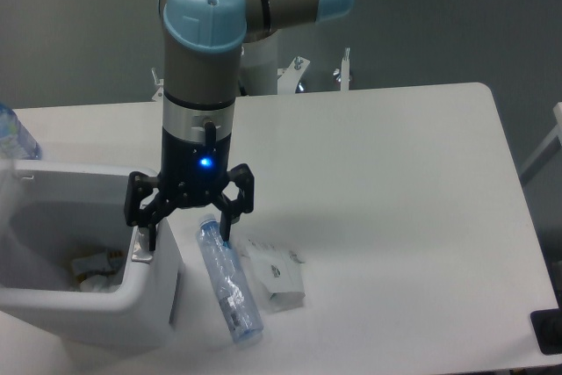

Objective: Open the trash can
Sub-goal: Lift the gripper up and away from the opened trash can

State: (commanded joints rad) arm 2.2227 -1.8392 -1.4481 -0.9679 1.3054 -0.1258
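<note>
One trash can (97, 305), lower left of the frame, shows you an open mouth with litter inside, so the task looks complete. Fingers (149, 233) of the gripper (187, 233) stand spread, holding nothing, one on the latch.

Quick count of what's on the table (395, 173): one white trash can (132, 305) with some crumpled scraps inside (can't tell how many, they're a blur), one clear plastic bottle (228, 283) lying on its side, one small white carton (277, 277) right next to it, and one more bottle (16, 136) peeking in at the far left edge. So two bottles total. One robot arm (200, 68), one gripper (187, 234) with two black fingers.
</note>
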